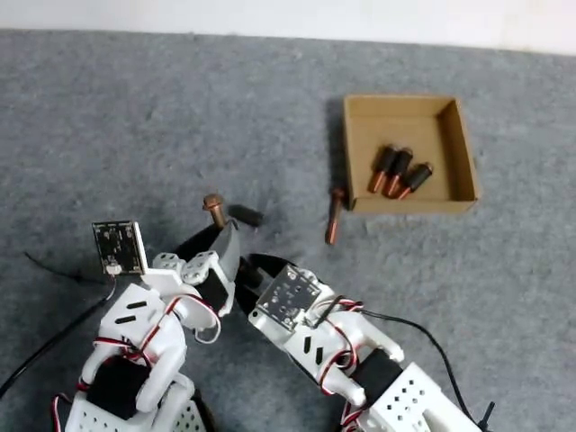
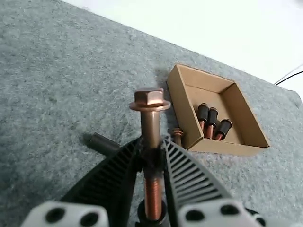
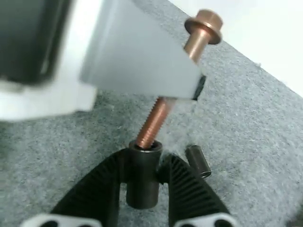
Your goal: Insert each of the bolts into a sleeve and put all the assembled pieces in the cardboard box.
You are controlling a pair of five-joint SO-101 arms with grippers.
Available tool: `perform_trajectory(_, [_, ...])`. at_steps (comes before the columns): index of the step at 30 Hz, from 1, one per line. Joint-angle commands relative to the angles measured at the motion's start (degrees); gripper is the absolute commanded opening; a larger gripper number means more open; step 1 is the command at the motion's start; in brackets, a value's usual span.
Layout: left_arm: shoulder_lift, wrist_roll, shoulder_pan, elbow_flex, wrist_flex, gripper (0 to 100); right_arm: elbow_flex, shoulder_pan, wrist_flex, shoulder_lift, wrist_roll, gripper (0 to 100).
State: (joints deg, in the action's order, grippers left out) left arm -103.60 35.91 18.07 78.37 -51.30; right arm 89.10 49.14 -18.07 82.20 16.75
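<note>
Left end effector (image 2: 152, 147) clamps the bolt (image 2: 150, 118), right end effector (image 3: 142, 163) grips the sleeve (image 3: 142, 187); align both axes, then push gently.

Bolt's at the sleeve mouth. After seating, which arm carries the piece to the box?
Right, likely. The right gripper holds the sleeve with the bolt tip at its mouth, and the cardboard box lies on that arm's side.

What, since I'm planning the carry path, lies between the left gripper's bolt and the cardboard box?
In the high view, a loose black sleeve near the held bolt, then a loose bolt beside the cardboard box.
</note>
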Motion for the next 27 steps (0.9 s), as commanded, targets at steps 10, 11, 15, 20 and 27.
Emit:
perform_trajectory(10, [-0.5, 0.5, 3.3, 1.6, -1.0, 0, -0.8, -3.6, 1.5, 0.8, 0.3, 0.5])
perform_trajectory(11, [-0.5, 0.5, 4.1, 1.7, -1.0, 0, -0.8, -3.6, 1.5, 0.8, 0.3, 0.5])
perform_trajectory(15, [-0.5, 0.4, 4.2, 1.4, -0.6, 0, -0.8, -4.0, 1.5, 0.8, 0.3, 0.5])
perform_trajectory(20, [-0.5, 0.4, 0.2, 1.5, 3.3, 0, -0.5, -3.6, 1.3, 0.8, 0.4, 0.5])
perform_trajectory(27, [-0.5, 0.5, -0.1, 1.5, 5.1, 0, 1.5, -2.9, 1.4, 0.8, 0.5, 0.5])
